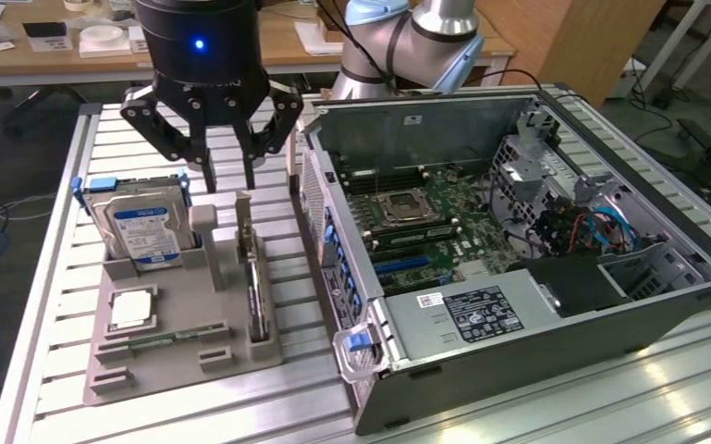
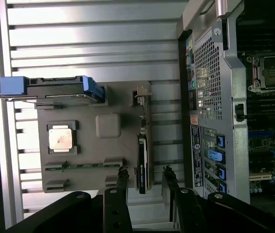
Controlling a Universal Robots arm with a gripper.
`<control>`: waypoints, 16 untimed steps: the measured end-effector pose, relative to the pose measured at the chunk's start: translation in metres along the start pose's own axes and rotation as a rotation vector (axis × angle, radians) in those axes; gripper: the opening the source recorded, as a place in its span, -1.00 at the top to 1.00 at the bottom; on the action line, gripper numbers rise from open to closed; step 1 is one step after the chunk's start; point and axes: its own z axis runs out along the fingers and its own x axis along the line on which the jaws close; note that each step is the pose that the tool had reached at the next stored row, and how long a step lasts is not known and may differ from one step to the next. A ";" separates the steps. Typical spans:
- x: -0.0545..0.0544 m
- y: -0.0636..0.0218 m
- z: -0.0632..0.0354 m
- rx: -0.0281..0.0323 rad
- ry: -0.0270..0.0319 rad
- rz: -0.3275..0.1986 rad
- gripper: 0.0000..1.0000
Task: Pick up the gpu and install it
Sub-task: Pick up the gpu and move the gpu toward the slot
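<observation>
Hovering over the right side of the grey tray (image 1: 158, 370), your gripper (image 1: 229, 180) is spread apart and empty; the gpu (image 1: 252, 291) stands edge-on below, its cooler face hidden.

One gpu (image 1: 252, 277) stands in one gray holder tray (image 1: 145, 384), together with one hard drive (image 1: 143, 227), one processor chip (image 1: 130, 310) and one memory stick (image 1: 164, 339). One computer case (image 1: 651, 324) lies on the one worktop (image 1: 293, 412), at three o'clock of the tray in the exterior view. One gripper (image 1: 229, 188) carries two fingers (image 1: 208, 171).
</observation>
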 end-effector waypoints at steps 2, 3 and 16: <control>0.000 -0.0001 0.0021 0.0002 0.0001 0.000 0.17; 0.000 -0.0001 0.0029 0.0002 0.0002 0.000 0.17; 0.000 -0.0004 0.0095 0.0002 0.0002 0.000 0.17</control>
